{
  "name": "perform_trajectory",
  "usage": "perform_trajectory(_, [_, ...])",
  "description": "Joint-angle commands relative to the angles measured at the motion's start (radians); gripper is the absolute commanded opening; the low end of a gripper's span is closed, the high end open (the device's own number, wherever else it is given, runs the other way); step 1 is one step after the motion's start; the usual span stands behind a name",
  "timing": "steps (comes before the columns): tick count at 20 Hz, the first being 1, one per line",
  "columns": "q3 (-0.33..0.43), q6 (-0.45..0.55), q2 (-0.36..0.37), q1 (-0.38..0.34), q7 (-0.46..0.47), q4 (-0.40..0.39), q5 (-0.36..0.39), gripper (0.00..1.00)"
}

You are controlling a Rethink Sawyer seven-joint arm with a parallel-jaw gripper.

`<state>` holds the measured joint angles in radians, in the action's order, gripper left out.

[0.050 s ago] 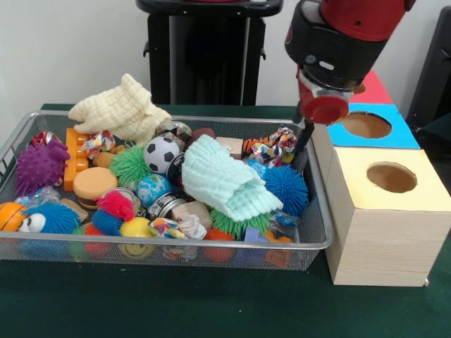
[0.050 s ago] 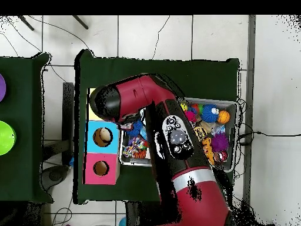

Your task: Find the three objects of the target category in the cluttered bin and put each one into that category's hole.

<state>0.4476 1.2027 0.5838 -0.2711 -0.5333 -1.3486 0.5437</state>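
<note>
Your gripper [image 1: 304, 144] hangs at the bin's [image 1: 318, 232] edge nearest the wooden box [image 1: 384, 236], a thin dark tip dipping beside the rope toy [image 1: 276, 144]. You cannot tell how far it is open, or whether it holds anything. The step reads as searching or reaching, with nothing visibly carried. Which category is the target you cannot tell; candidates such as the blue spiky ball [image 1: 285, 189] lie in the clutter. Next, make a grasp, then cross to the blue hole [image 1: 366, 125] or yellow hole [image 1: 392, 177].

Black-and-white soccer ball [image 1: 161, 153], mint cloth [image 1: 229, 179], purple spiky ball [image 1: 39, 166], yellow-topped box [image 1: 386, 211]
</note>
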Motion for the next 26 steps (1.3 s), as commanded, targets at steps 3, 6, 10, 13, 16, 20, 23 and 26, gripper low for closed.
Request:
perform_trajectory(3, [-0.077, 0.043, -0.067, 0.002, -0.106, -0.088, 0.042, 1.0])
perform_trajectory(6, [-0.085, 0.043, -0.075, 0.005, -0.097, -0.075, 0.052, 1.0])
perform_trajectory(10, [-0.093, 0.025, -0.092, 0.003, -0.088, -0.068, 0.054, 1.0])
perform_trajectory(13, [-0.095, 0.002, -0.095, -0.001, -0.085, -0.075, 0.049, 1.0])
perform_trajectory(16, [-0.092, -0.021, -0.096, -0.017, -0.087, -0.099, 0.031, 1.0])
perform_trajectory(20, [-0.09, -0.048, -0.108, -0.029, -0.09, -0.128, 0.022, 1.0])
perform_trajectory(23, [-0.091, -0.048, -0.121, -0.027, -0.095, -0.132, 0.02, 1.0])
perform_trajectory(26, [-0.089, -0.039, -0.141, -0.023, -0.095, -0.126, 0.013, 1.0])
